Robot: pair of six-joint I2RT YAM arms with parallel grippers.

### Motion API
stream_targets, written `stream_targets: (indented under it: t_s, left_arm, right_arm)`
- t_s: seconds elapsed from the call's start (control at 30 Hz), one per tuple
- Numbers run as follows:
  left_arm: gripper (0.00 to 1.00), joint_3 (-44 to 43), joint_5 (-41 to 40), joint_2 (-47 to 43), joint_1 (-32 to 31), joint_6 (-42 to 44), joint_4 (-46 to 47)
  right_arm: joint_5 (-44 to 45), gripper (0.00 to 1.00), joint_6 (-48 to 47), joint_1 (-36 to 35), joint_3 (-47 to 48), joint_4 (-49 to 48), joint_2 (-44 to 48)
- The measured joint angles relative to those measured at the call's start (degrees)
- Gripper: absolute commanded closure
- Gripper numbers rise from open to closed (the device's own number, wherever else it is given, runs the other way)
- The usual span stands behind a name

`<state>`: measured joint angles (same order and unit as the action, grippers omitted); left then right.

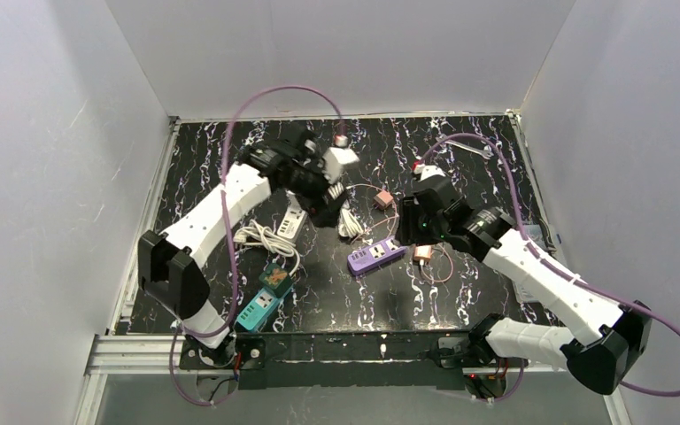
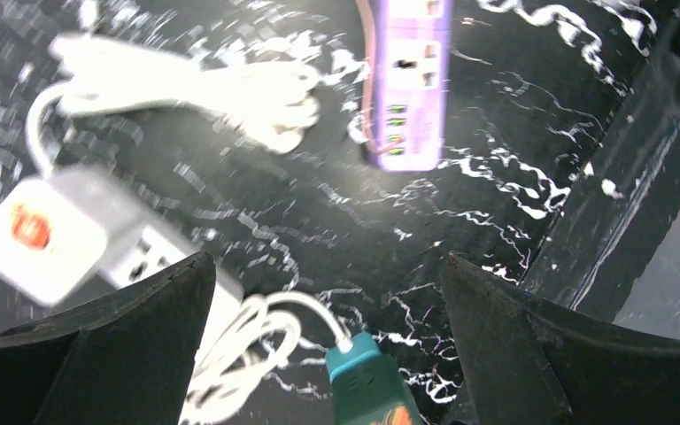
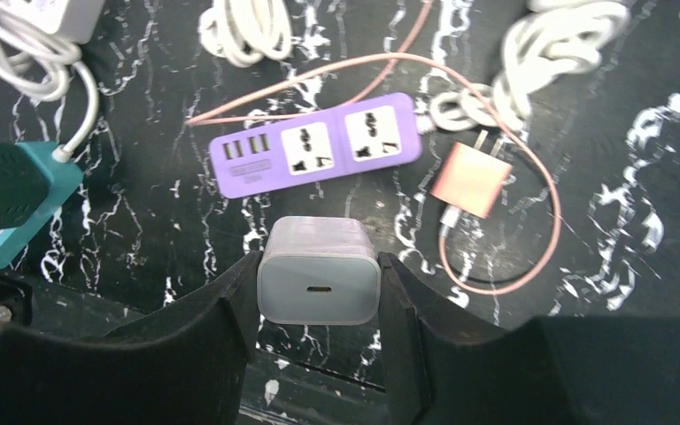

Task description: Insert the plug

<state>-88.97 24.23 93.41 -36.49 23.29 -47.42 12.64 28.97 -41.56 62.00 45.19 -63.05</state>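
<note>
Near the purple power strip [image 3: 319, 150], the right fingers [image 3: 230, 305] clamp a pale charger [image 3: 319, 283]. The left fingers [image 2: 142, 323] hang wide apart.

From high above and behind the arm bases, our top view looks down on the whole counter [image 1: 336, 292], out to its far edge. Our left wrist camera sits low over the counter's middle and looks out between the wide-apart fingers of the left end effector [image 2: 326, 258]; its picture is blurred. Our right wrist camera faces almost straight down past the right end effector [image 3: 319, 266] and its white charger [image 3: 319, 288]. All three views share the purple power strip [image 1: 375, 256] and the teal power strip [image 1: 261, 305].
</note>
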Motion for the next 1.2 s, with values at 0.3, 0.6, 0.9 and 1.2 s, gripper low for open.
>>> stream_targets:
  t_s: [0.3,0.6,0.9,1.2]
  left_arm:
    - [0.02,5.3,3.4,-3.7,14.6,-5.0,-3.9]
    - [0.02,7.2,4.9,-7.1,19.5,-4.6,-7.6]
    - [0.02,9.0,5.4,-9.1,20.0,-3.8,-8.4]
    - [0.02,9.7,4.9,-9.1,20.7,-3.2,-8.4]
  right_arm:
    - [0.9,0.89,-0.4,-6.7,-3.5,-9.0,-6.7]
    - [0.8,0.9,-3.4,-7.6,-7.3,-15.5,-10.3]
    - [-0.2,0.9,-7.4,-7.6,-7.7,-19.5,-13.4]
    - [-0.7,0.9,-9.9,-7.6,-7.7,-18.7,-15.8]
